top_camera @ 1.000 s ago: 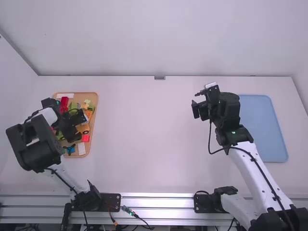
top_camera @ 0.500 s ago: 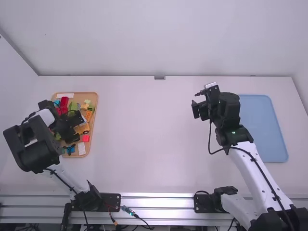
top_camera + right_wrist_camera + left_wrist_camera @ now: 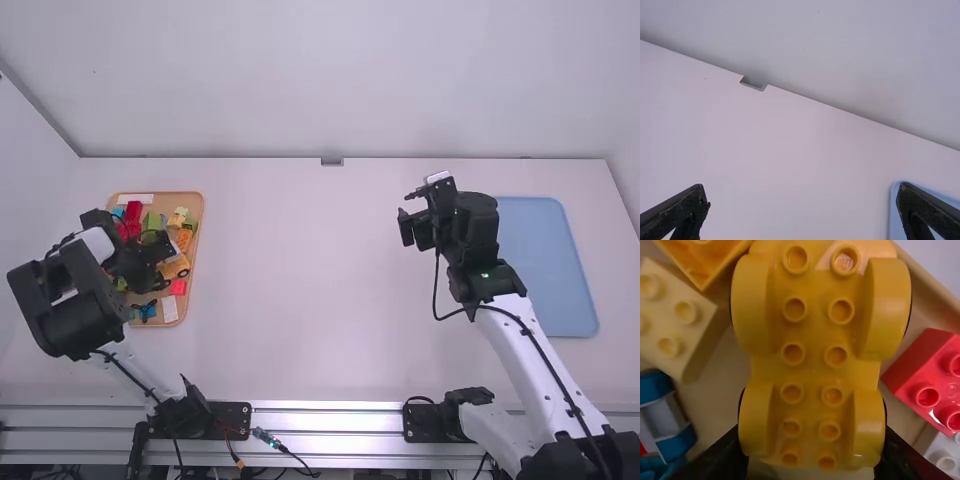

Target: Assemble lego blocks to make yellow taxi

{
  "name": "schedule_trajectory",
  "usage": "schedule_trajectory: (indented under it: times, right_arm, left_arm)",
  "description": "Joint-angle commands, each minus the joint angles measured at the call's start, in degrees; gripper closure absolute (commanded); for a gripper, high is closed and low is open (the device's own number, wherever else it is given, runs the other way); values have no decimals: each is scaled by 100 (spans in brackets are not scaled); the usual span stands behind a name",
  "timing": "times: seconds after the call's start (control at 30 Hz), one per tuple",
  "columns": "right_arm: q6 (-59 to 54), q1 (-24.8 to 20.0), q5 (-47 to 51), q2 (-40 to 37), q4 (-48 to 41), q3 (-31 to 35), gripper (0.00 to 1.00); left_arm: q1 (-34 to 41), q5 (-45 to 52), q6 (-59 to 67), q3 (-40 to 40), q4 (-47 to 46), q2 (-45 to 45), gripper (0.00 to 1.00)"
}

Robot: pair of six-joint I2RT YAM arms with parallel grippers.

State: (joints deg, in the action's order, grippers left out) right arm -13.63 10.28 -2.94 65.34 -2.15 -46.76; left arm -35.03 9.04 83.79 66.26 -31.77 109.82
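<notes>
Left end effector [image 3: 811, 445], part-open, grips yellow car chassis [image 3: 812, 355] by wheel arches [image 3: 756, 425], probably best hold; likely light, stiff, slick. Right end effector [image 3: 802, 189] wide open, empty.

White table [image 3: 330, 290]: flat, with a white wall panel [image 3: 330, 80] along its far edge and a side panel [image 3: 25, 150] at its left. Small grey fitting [image 3: 332, 161]: located near the middle of the far edge. Blue tray [image 3: 550, 260]: lies flat on the right part of the table; corners rounded. Metal rail [image 3: 330, 421]: runs along the near edge, with thin wires [image 3: 292, 457] crossing it left of the middle.
</notes>
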Motion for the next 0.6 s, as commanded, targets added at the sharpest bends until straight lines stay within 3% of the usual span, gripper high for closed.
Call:
schedule_trajectory:
  times: [0.0, 0.13, 0.23, 0.4, 0.57]
  right_arm:
    - [31, 28, -20, 6, 0, -118, 1]
    - [31, 33, -22, 6, 0, -118, 1]
    - [28, 26, -20, 6, 0, -118, 1]
    - [28, 28, -22, 6, 0, -118, 1]
    - [31, 31, -24, 6, 2, -118, 1]
  left_arm:
    - [-13, 66, 14, -92, -4, 66, 48]
    - [-22, 72, -25, -96, 68, 66, 47]
    - [-24, 127, -29, -96, 144, 63, 53]
    - [28, 101, -333, 66, 52, 31, 55]
    - [59, 103, -1043, 446, -251, -72, 67]
